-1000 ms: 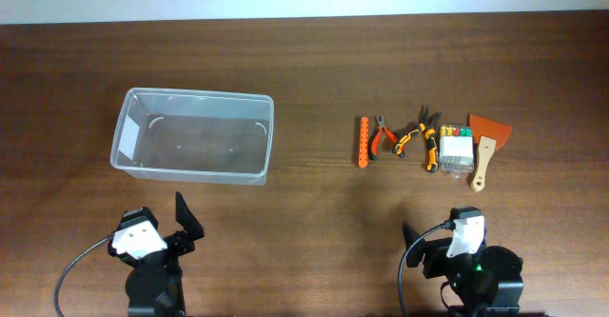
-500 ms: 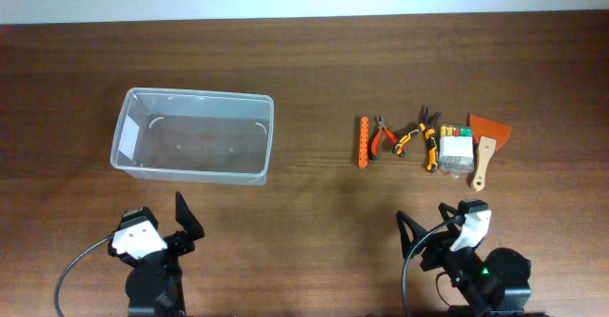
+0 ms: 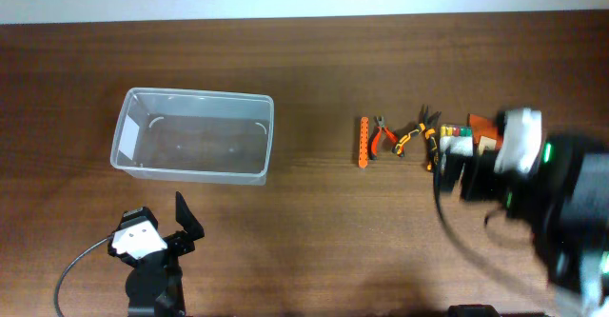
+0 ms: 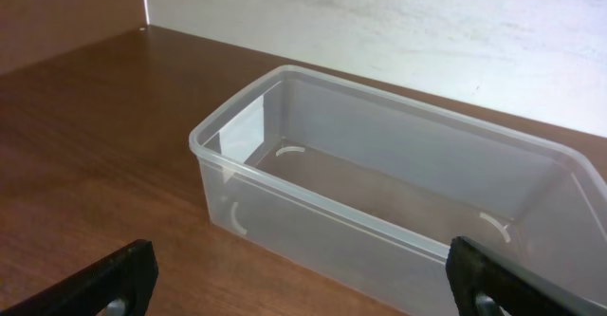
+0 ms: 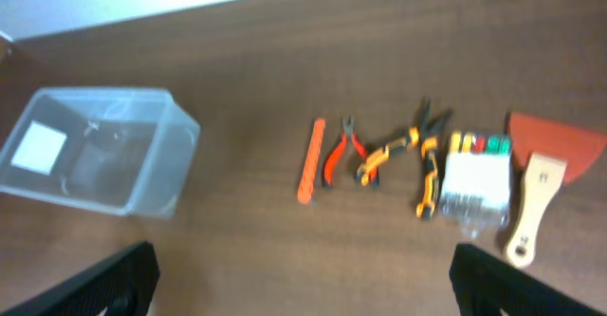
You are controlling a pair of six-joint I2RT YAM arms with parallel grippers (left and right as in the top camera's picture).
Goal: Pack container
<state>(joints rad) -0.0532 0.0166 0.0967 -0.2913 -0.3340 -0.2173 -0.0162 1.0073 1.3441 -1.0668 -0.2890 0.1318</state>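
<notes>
The container (image 3: 195,96) is a large clear bin, empty, at the left of the table; it also shows in the left wrist view (image 4: 313,197) and the right wrist view (image 5: 95,150). My left gripper (image 4: 303,288) is open and empty, low at the table's front, just short of the container's near wall. My right gripper (image 5: 302,278) is open and empty, high above the table. Below it lie an orange bar (image 5: 310,161), red pliers (image 5: 341,153), two orange-black pliers (image 5: 389,152), a small clear box (image 5: 472,188) and a wooden-handled scraper (image 5: 545,155).
In the overhead view my right arm (image 3: 519,165) is a large blur that covers part of the small box and the scraper. The orange bar (image 3: 363,142) and red pliers (image 3: 383,136) show left of it. A white wall runs behind the table.
My right arm has risen fast from the table's front right, up and over the row of tools. The left arm, the container and the tools have not moved.
</notes>
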